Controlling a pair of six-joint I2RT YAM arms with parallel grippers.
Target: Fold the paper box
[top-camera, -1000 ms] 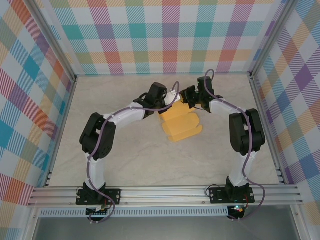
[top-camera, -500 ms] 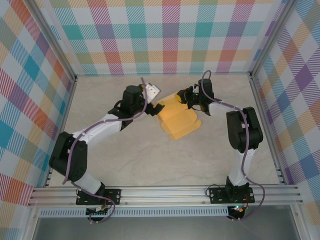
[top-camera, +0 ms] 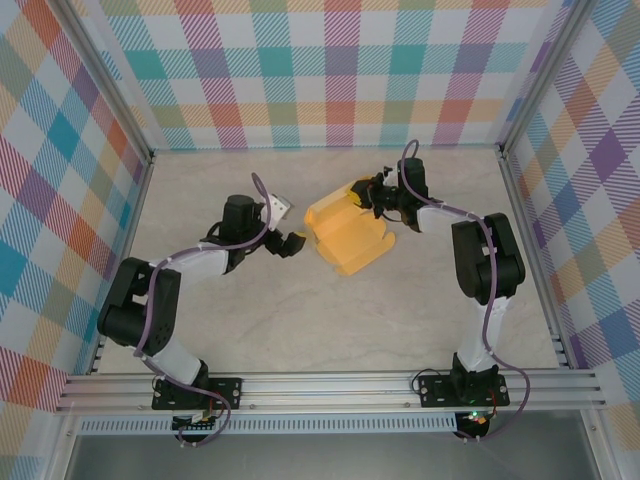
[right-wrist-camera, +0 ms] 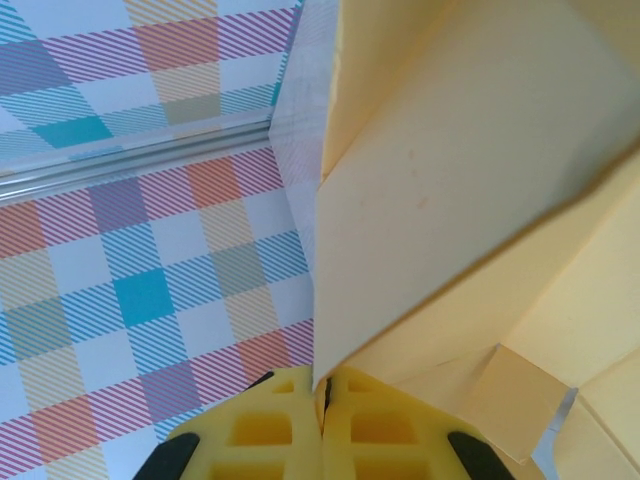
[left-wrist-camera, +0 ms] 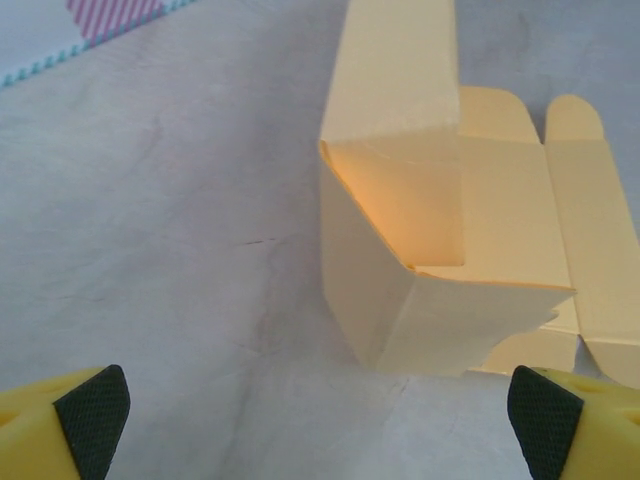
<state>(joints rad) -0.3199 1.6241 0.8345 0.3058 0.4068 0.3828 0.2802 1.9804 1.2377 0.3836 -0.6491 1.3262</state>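
Withdrawn from the paper box [top-camera: 345, 235], the left pincer [top-camera: 290, 242] stands spread. The right pincer [right-wrist-camera: 322, 400] pinches one raised panel, apparently at its edge, toward the far centre of the table [top-camera: 300, 320]. Risk: thin card slips or creases; unsupported flaps spring flat.

From overhead behind the arms [top-camera: 200, 262] we look down; our 2 wrist cameras sit close, sharing the paper box [left-wrist-camera: 400, 200].

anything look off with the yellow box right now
The paper box sits lopsided: one side raised, the rest flat on the table. The right pincer is shut on its far edge; the left pincer is open, clear of it.
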